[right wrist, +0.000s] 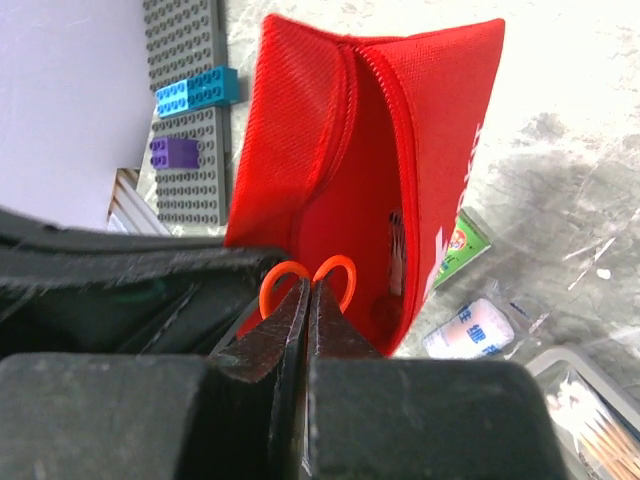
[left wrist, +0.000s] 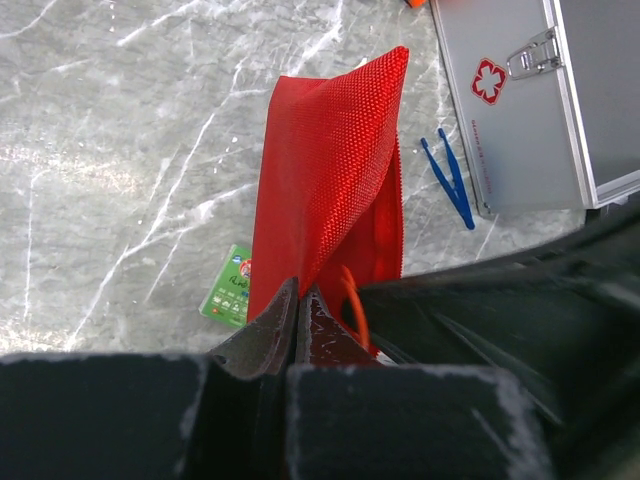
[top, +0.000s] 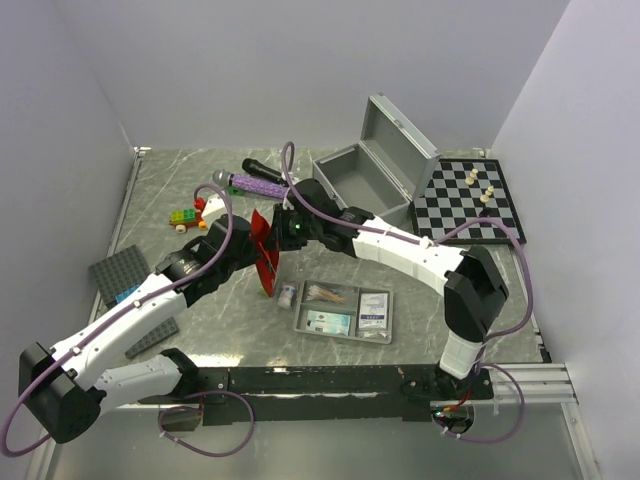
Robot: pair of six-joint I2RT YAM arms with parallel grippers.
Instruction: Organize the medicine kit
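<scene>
Grey marbled counter (top: 250, 330) is spreading between pale walls, with the grey divided tray (top: 297, 320) sitting near its front middle. Just behind the tray's left end, the red pouch (top: 263, 250) is hanging in the air above the counter, held by the left arm. The left pincer (left wrist: 300, 295) is pinching together on one lip of the pouch's mouth, with red weave caught between its tips. The right pincer (right wrist: 307, 290) is closing fully across the orange handles of a pair of scissors at the pouch's mouth. Between them the mouth is gaping open.

The pouch is looking like soft woven fabric: light, floppy, likely sagging wherever it is unsupported. I am judging the stitched zip edge to be the sound place to grip. A mid-panel pinch would be bunching the cloth and closing the mouth. Something pale is showing inside, and it could be slipping out if the pouch is tipping.

Its mouth is facing up toward the pincers and its closed end is pointing down at the counter, so the long axis is seemingly running roughly upright. Beneath it, a green packet (left wrist: 228, 290) and a wrapped bandage roll (right wrist: 468, 328) are lying just off the tray's left end. The open metal case (top: 355, 195) is standing well behind the tray.
</scene>
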